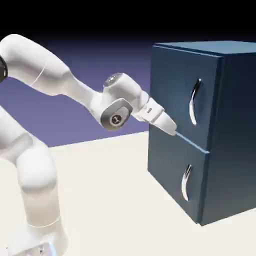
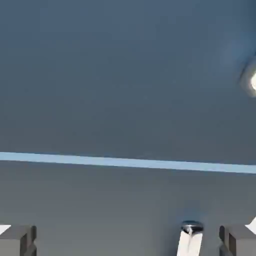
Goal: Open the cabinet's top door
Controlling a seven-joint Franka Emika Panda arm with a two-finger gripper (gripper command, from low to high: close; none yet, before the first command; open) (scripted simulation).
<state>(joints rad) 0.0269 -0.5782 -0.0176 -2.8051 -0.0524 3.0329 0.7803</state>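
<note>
Dark blue panels are filling most of the right side of the exterior view: the cabinet (image 1: pixel 210 130) is standing on the pale table (image 1: pixel 110 190), its two doors lying flush with the front. The top door (image 1: pixel 175 95) is sitting shut, its curved silver handle (image 1: pixel 194 101) running vertically near the door's right edge; the lower door (image 1: pixel 172 170) is carrying its own handle (image 1: pixel 186 182) below. The white arm is reaching in from the left, and the gripper (image 1: pixel 172 129) is pointing at the cabinet front close to the seam between the doors — left of and below the top handle, not on it. Whether the tips are touching the panel is hard to say from this side.

Blue is filling the hand view as well. A light seam (image 2: pixel 128 162) between the doors is crossing the picture, the top handle (image 2: pixel 250 80) is showing only as a blurred bright patch at the right edge, and the lower handle's end (image 2: pixel 190 237) is peeking up at the bottom. The grey fingers (image 2: pixel 17 240) are standing wide apart with nothing between them.

Judging from this, the task is barely beginning — the handle is waiting to be reached and gripped, and the door pulled open.
</note>
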